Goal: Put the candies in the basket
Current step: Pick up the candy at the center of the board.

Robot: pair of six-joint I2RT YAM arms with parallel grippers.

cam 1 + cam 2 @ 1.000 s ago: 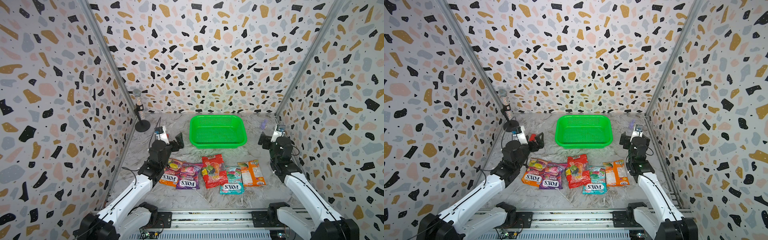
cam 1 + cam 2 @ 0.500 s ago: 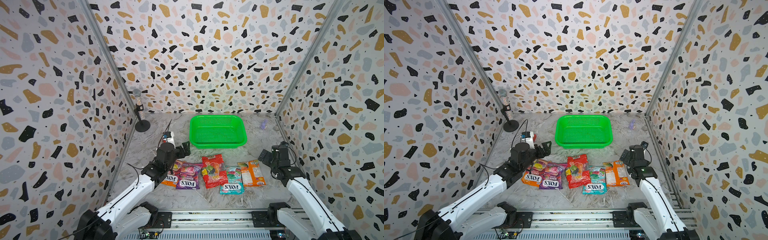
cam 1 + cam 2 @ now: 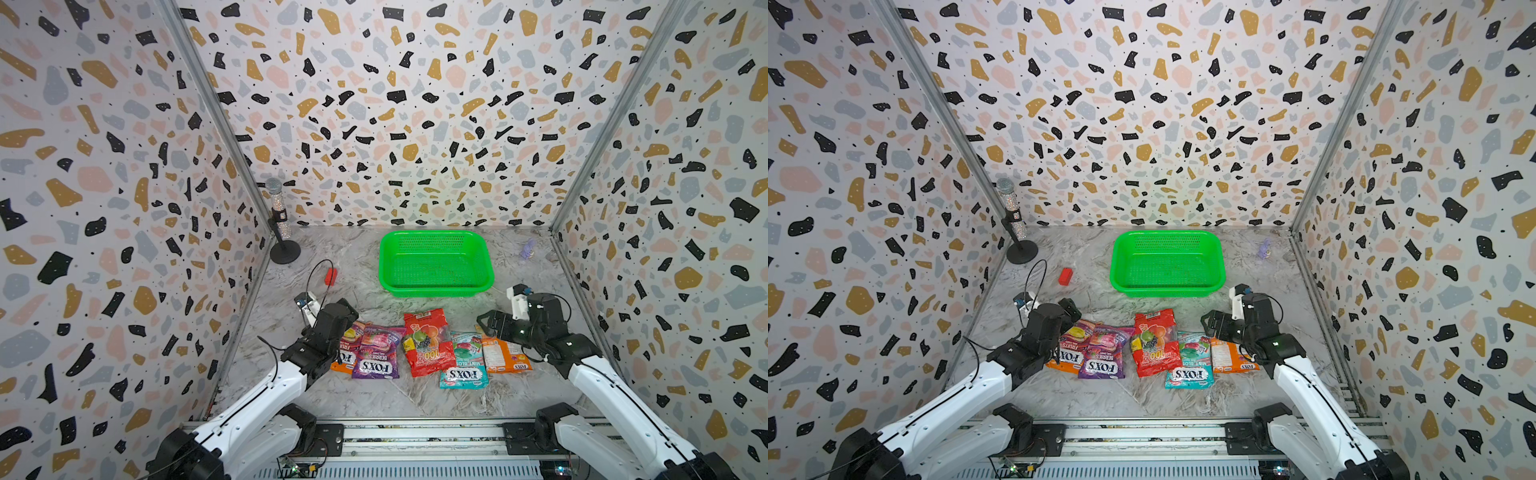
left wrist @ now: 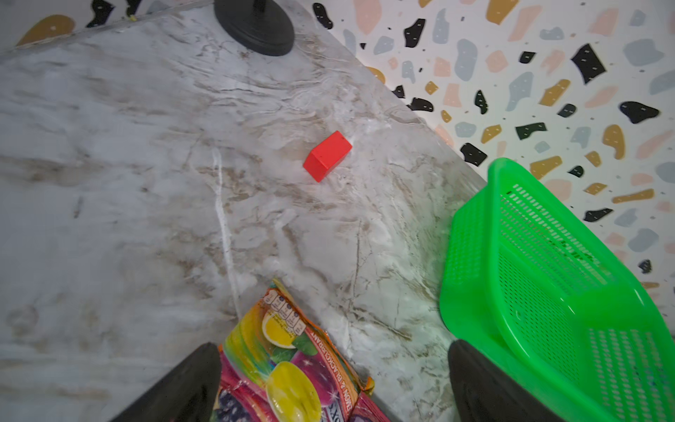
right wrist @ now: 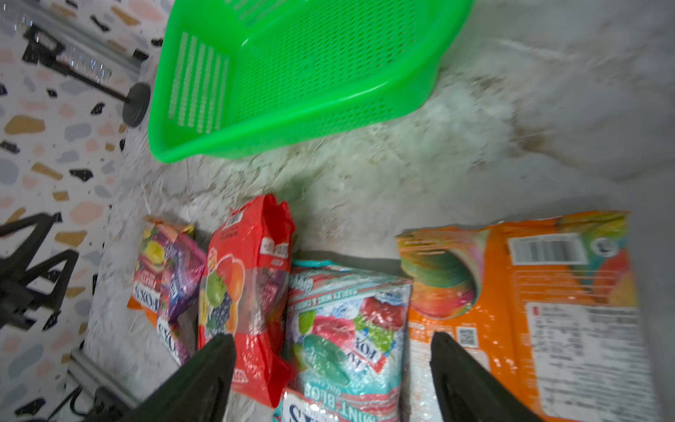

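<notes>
**Condition.** The basket [image 3: 436, 291] is empty. All five bags lie in an overlapping row on the table [image 3: 374, 399], just in front of it. The left tool [image 4: 330, 347] has its jaws apart over the end orange bag [image 4: 285, 383]. The right tool [image 5: 330, 336] also has its jaws apart, with the teal bag [image 5: 347, 329] between its fingers.

**Hazards.**
- The red bag [image 5: 248, 277] overlaps the teal one, so closing may pinch both or drag the neighbour.
- The glossy film may slip from the grip.
- The two arms may clash at the basket.

Fingers [image 5: 204, 376] lower (both pairs over candies [image 3: 424, 345])
</notes>
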